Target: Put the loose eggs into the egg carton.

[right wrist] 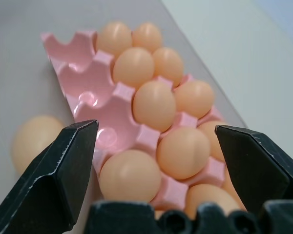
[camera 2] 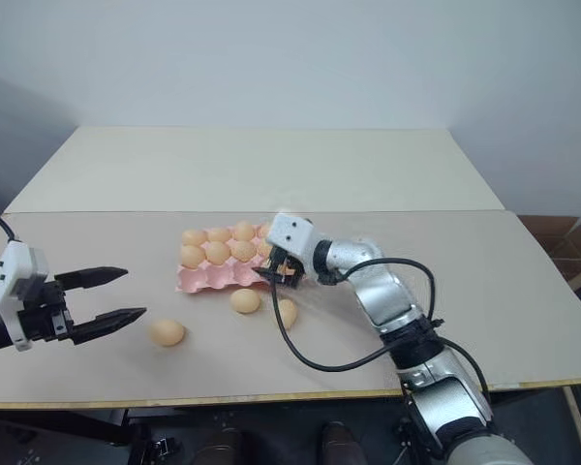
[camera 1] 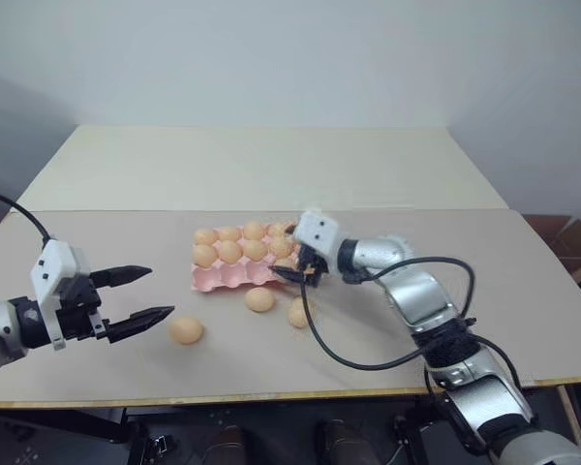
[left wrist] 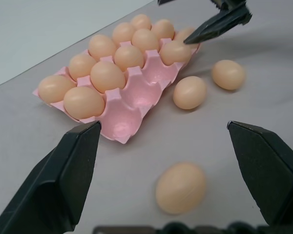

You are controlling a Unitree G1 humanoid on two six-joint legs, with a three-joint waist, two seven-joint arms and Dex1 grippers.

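While the right gripper [camera 1: 292,262] hangs over the right end of the carton with its black fingers spread wide and nothing between them, the step in hand reads as a placement just finished, with three eggs left to fetch.

Item 1, nearest: left gripper [camera 1: 147,294], two black fingers wide apart, holding nothing, at the table's left side. One pale tan-orange smooth oval loose egg [camera 1: 185,330] lies on the beige tabletop [camera 1: 523,291] just off its fingertips, at about 4 o'clock from them, apart from both fingers; in the left wrist view it sits low between the open fingers [left wrist: 180,187].

Item 2, middle: two more loose eggs, one [camera 1: 259,299] just at 6 o'clock of the carton's near edge, the other [camera 1: 297,312] at 4 o'clock of the first, below the right gripper.

Item 3, farther: flat pink moulded egg carton [camera 1: 228,276], lidless. Its two far rows look filled; the near row holds two eggs at the right end and shows three empty cups to the left [left wrist: 136,105].

Next move, as judged: the left gripper's egg is the handiest; the fingers need to advance, lower around it, and close gently on a round, smooth shell that may roll.
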